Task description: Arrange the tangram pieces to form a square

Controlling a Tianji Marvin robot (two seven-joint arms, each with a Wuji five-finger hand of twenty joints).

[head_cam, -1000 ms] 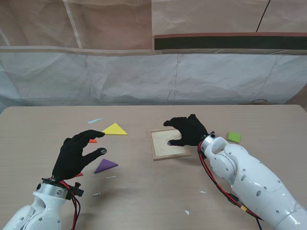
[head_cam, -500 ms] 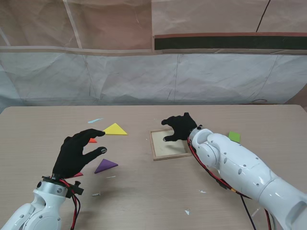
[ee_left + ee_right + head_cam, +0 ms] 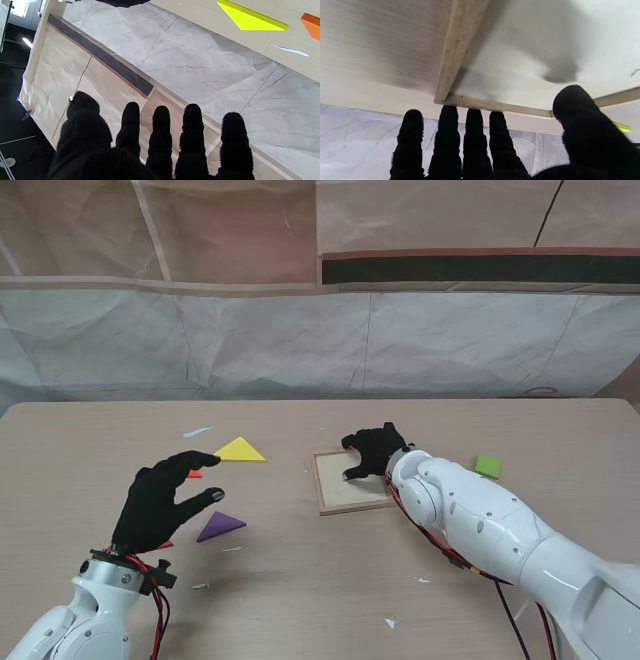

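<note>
Stand view: right hand (image 3: 374, 451), fingers spread and holding nothing, over the far right corner of the empty wooden tray (image 3: 347, 483); left hand (image 3: 160, 500), likewise spread and holding nothing, between orange piece (image 3: 193, 474) and purple triangle (image 3: 219, 526), yellow triangle (image 3: 240, 450) beyond, green piece (image 3: 488, 466) on the bench (image 3: 300, 580) right of tray. Left wrist view: fingers (image 3: 161, 135) apart, nothing held. Right wrist view: fingers (image 3: 448, 135) extended at tray corner, thumb apart.

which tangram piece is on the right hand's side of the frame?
The green piece, alone to the right of the wooden frame. The yellow triangle, purple triangle and orange piece all lie left of it, by the left hand.
</note>
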